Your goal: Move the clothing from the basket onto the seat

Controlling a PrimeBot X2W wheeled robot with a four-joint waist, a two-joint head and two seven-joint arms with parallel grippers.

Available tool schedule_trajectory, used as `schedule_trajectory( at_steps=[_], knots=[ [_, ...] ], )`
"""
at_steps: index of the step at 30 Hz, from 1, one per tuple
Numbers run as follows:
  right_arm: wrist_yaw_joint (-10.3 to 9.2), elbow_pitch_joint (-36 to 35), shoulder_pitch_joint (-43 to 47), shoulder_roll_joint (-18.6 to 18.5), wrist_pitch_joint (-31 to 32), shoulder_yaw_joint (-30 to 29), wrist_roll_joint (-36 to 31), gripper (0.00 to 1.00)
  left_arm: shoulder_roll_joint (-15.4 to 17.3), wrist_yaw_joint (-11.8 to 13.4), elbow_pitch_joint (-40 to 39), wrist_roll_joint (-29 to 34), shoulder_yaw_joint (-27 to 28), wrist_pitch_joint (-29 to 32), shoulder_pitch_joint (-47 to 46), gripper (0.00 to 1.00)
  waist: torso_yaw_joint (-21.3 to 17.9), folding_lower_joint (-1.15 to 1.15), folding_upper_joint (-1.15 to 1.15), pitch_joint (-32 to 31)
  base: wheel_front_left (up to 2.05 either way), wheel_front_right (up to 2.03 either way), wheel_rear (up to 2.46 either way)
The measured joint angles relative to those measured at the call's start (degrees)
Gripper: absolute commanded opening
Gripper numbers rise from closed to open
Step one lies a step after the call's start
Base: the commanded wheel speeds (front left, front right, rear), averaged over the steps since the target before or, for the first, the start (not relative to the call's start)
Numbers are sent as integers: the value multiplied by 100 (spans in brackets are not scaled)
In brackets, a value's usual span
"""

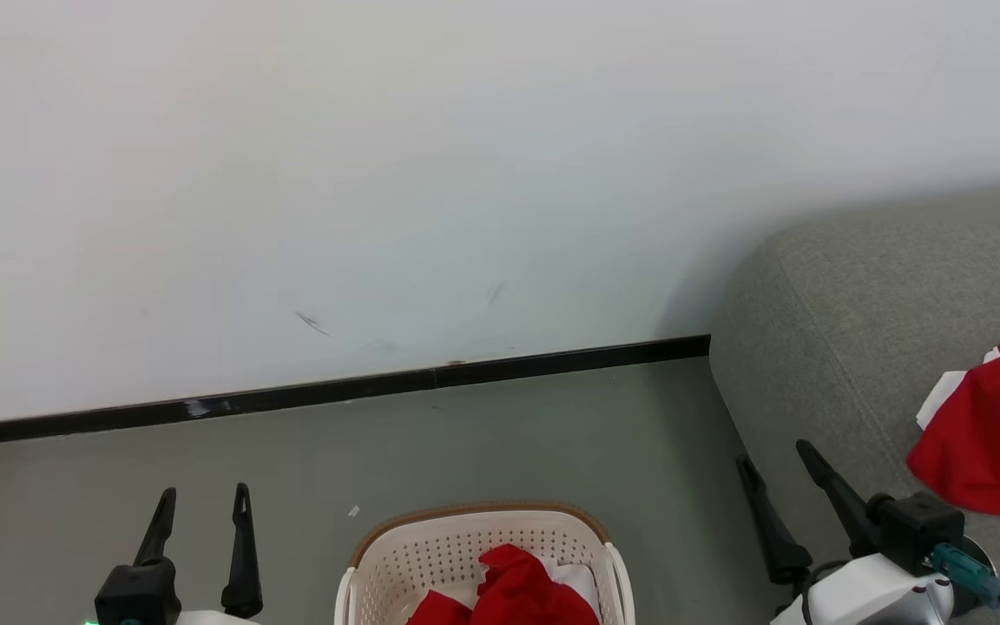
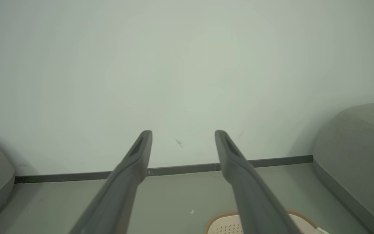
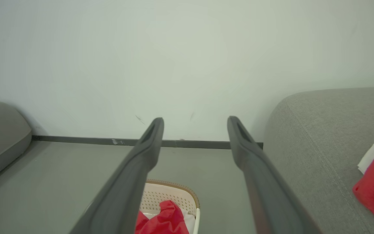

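left pincer and right pincer wide open, empty, clothing in basket between them

The smooth grey floor carries a cream perforated basket and, well to its right, a grey fabric sofa. A tiny white scrap lies on the floor just left of the basket. On the sofa lies a red garment with white trim.
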Motion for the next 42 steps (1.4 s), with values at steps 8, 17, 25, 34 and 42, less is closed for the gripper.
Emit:
schedule_trajectory(
  at_steps=[8,17,25,34,42],
  knots=[
    [0,-152,110,41,0,-14,-40,100,-22,-57,157,0,-101,0,85,100,51,0,0,-51,0,0,0],
    [0,-279,202,54,0,-2,-70,100,-33,-56,216,1,-114,0,53,100,64,0,0,-7,0,0,0],
    [0,-320,212,79,0,-36,-98,100,-38,-46,266,1,-34,0,-21,100,49,0,0,38,0,0,0],
    [0,-394,226,100,0,-76,-98,100,-37,-22,293,1,34,0,-30,100,59,0,0,86,0,0,0],
    [0,-475,303,116,0,-41,-98,100,0,-27,314,12,11,0,-54,100,75,0,0,160,0,0,0]
  ],
)
